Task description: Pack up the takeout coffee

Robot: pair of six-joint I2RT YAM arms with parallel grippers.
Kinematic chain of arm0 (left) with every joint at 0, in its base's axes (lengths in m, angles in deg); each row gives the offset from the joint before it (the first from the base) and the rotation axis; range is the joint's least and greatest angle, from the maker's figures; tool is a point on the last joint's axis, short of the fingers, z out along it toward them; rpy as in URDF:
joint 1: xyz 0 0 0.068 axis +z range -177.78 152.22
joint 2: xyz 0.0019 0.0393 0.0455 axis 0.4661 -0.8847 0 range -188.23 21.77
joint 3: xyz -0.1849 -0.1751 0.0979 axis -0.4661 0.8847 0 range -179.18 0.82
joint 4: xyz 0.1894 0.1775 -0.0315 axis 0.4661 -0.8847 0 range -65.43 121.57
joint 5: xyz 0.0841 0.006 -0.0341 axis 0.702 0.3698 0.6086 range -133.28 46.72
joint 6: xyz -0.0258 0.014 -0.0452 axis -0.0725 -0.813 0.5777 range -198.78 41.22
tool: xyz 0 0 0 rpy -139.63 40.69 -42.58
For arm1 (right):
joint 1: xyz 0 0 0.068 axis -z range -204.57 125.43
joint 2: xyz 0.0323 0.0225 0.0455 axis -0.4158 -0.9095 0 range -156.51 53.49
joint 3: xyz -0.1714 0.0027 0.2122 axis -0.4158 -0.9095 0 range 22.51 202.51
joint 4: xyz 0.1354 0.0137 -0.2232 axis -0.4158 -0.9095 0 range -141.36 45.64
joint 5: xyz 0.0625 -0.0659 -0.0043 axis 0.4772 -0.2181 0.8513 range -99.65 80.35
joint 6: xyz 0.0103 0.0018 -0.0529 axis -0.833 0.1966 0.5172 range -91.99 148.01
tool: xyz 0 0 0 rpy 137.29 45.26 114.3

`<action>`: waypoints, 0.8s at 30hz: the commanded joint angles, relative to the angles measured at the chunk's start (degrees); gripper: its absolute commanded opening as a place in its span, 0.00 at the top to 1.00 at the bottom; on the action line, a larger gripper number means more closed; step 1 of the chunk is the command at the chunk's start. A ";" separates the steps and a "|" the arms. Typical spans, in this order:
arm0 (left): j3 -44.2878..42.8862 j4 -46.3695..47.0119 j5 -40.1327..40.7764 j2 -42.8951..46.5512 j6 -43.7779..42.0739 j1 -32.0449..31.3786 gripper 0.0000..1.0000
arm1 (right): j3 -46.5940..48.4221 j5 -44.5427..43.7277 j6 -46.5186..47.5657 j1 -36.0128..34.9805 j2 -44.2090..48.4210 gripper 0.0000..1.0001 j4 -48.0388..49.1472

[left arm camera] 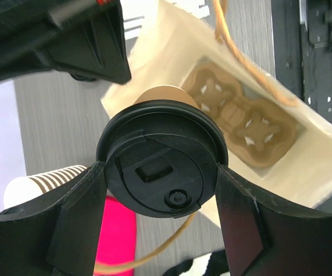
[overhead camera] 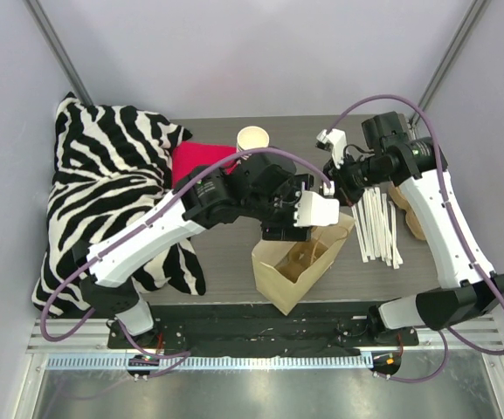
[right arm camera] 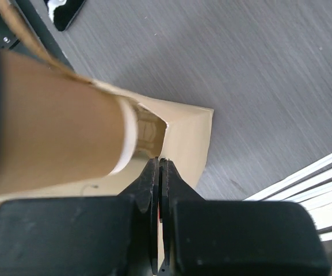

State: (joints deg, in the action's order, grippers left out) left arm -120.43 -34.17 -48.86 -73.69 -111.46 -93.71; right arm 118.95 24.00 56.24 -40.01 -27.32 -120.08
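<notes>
The takeout coffee [left arm camera: 174, 146], a brown paper cup capped by a round black lid with a sip tab and a small round boss, is clasped at the lid's rim by the left gripper [left arm camera: 160, 169]. It is held over the open paper bag [left arm camera: 309, 161], seen at the lid's 2 o'clock. The bag's rim is pinched flat by the closed right gripper [right arm camera: 159, 172].

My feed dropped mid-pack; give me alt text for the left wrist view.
The left gripper clamps the takeout coffee by its black lid, over the open mouth of a paper bag. A cardboard cup carrier lies at the bag's bottom; a stack of cups shows at lower left.
</notes>
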 commanded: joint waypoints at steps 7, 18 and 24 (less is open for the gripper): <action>13.40 6.49 -4.61 4.67 -11.25 -2.27 1.00 | -4.77 5.28 -1.51 -0.82 6.55 0.99 -0.74; 16.92 3.42 -11.46 5.46 -16.09 -3.50 1.00 | 1.55 6.76 1.47 -0.91 4.88 0.18 1.37; 20.78 5.52 -12.70 7.39 -16.62 -3.50 1.00 | 1.29 12.66 7.45 -1.87 4.44 0.13 3.38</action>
State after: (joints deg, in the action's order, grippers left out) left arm -101.65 -31.20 -58.81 -69.63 -126.39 -96.84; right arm 118.87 31.35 59.15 -40.75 -22.64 -119.69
